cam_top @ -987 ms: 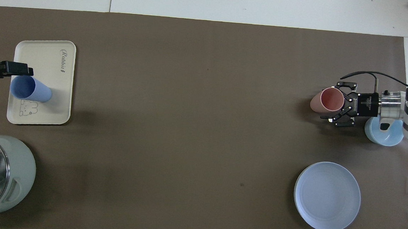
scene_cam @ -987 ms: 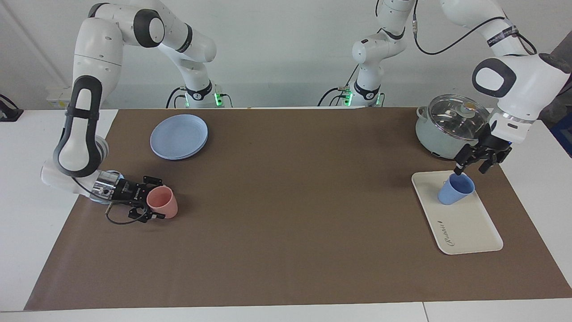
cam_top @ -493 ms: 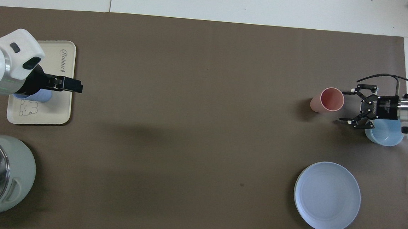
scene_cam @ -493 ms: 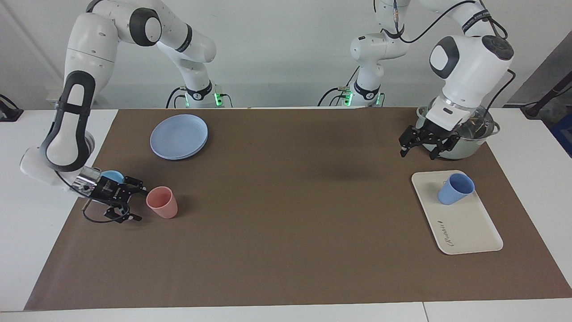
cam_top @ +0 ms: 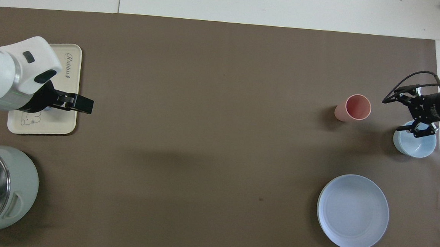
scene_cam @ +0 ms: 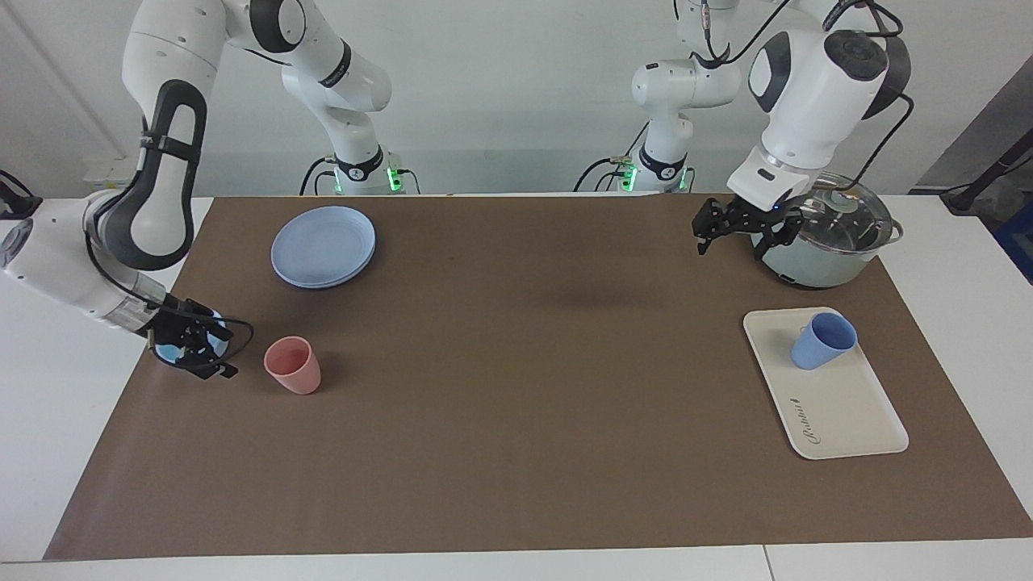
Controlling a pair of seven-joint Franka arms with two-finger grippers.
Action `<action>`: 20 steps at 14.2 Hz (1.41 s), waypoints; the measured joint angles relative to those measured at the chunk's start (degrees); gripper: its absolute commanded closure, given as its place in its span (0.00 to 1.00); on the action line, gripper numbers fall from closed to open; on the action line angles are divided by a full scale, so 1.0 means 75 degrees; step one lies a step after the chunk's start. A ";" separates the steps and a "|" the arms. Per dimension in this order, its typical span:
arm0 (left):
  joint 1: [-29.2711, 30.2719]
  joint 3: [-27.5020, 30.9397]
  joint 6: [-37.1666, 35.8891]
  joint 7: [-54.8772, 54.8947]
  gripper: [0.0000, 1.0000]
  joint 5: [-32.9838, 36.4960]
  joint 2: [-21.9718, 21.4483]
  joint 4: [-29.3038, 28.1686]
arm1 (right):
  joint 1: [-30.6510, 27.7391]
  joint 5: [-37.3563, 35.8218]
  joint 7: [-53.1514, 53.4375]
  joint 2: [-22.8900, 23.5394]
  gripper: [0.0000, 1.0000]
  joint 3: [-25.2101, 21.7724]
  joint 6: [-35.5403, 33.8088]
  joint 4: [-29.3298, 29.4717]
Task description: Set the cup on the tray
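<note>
**Cup sits on tray as both pincers hang free**

From my remote station I see the cup (scene_cam: 823, 340) standing on the tray (scene_cam: 847, 420), at the end of the tray nearer to the robots, leaning a little with its mouth up. In the overhead view the left arm's wrist covers it. The tray lies on the brown mat at the left arm's end of the counter (scene_cam: 516, 569), its script lettering at the end farther from the robots.

The left pincer (scene_cam: 730, 230) hangs in the air with its fingers apart and nothing between them, raised over the mat just beside the tray, well apart from the cup. The pot, with its glass lid, stands nearer to the robots than the tray.

At the right arm's end, the right pincer (scene_cam: 198, 347) is low over the bowl (cam_top: 414, 143), fingers spread and gripping nothing. The pink cup (scene_cam: 293, 365) stands upright on the mat just beside it, untouched. The plate (scene_cam: 324, 246) lies nearer to the robots than the pink cup.
</note>
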 measured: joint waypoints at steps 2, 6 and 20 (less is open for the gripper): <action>0.0044 0.0031 -0.0566 0.0000 0.00 0.0011 -0.0007 0.0578 | 0.0450 -0.0743 -0.0177 -0.0452 0.00 0.0016 -0.0007 -0.0003; 0.0416 0.0057 -0.0837 0.0372 0.00 0.0247 0.0019 0.0736 | 0.0794 -0.0956 -0.0633 -0.1053 0.00 0.0033 -0.0294 -0.0018; 0.0682 -0.0006 -0.1143 0.0046 0.00 0.0121 0.0060 0.0816 | 0.2656 -0.1926 -0.2489 -0.3165 0.00 0.0156 -0.1945 -0.0021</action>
